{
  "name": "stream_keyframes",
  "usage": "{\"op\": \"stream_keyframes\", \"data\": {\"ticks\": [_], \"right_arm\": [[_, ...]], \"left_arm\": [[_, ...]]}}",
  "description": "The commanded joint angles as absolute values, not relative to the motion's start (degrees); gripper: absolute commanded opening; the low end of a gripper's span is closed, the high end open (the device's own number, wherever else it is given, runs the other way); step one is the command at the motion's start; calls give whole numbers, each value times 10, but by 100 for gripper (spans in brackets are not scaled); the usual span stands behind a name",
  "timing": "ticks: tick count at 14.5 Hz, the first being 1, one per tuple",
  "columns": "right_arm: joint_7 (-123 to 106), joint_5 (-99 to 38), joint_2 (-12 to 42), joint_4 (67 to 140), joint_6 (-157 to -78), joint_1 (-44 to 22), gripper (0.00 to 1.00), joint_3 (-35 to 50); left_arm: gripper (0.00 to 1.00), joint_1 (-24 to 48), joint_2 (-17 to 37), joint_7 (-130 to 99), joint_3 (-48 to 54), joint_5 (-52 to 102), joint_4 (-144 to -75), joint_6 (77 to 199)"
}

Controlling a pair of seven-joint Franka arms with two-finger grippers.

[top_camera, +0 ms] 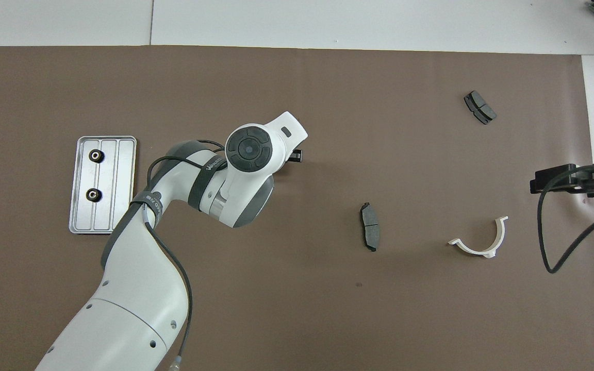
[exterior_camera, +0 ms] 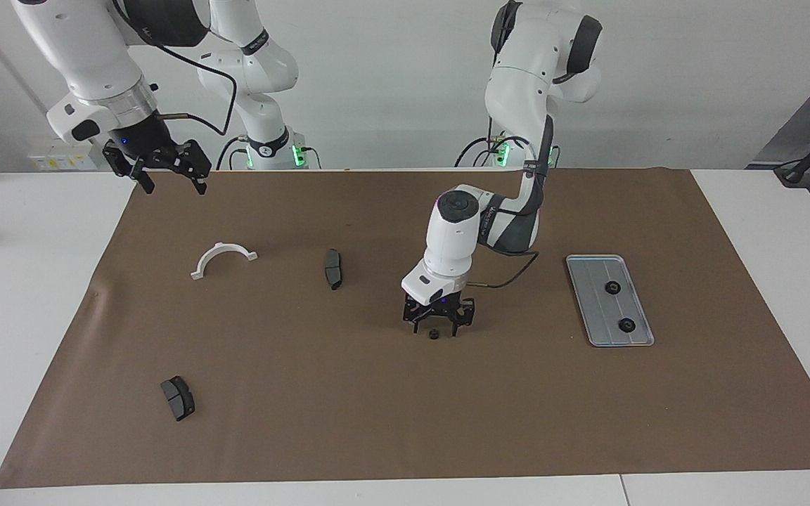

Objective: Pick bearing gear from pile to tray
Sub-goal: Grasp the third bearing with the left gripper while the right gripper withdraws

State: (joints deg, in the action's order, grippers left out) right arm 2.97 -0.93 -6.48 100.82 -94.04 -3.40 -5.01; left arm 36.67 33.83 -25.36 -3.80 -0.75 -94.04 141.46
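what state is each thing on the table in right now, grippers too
left gripper: low over the mat, fingers straddling the loose gear
loose gear: on the mat, not lifted
tray: flat on the mat, two gears in it
tray gears: lying flat, apart
brake pads: lying on the mat, untouched
white half-ring bracket: lying on the mat
right gripper: open, raised, waiting
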Motion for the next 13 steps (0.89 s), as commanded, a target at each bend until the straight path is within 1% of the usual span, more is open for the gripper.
{"op": "stream_keyframes", "data": {"ticks": [1,3,6,7,8,9,10,13], "right_arm": [[37,-5,-72,1004,-940,-30,100,-46],[35,-4,-54,972,-916,-27,100,-47],[25,1,-57,976,-918,-31,100,-47],[24,1,-57,976,-921,-31,100,-47],[23,1,-57,976,-921,-31,100,-47],[23,1,-57,976,-921,-31,100,-47],[23,1,-57,976,-922,-31,100,-47],[23,1,-56,976,-922,-30,100,-47]], "left_arm": [[81,373,332,-258,-47,-4,-954,1441],[74,372,332,-259,-47,-4,-955,1442],[68,373,330,-261,-47,-4,-958,1432],[64,373,330,-261,-47,-4,-958,1427],[55,373,329,-267,-47,-4,-958,1424],[42,374,329,-277,-48,-4,-958,1419],[34,374,328,-278,-49,-4,-958,1418],[0,371,328,-282,-51,-4,-956,1418]]}}
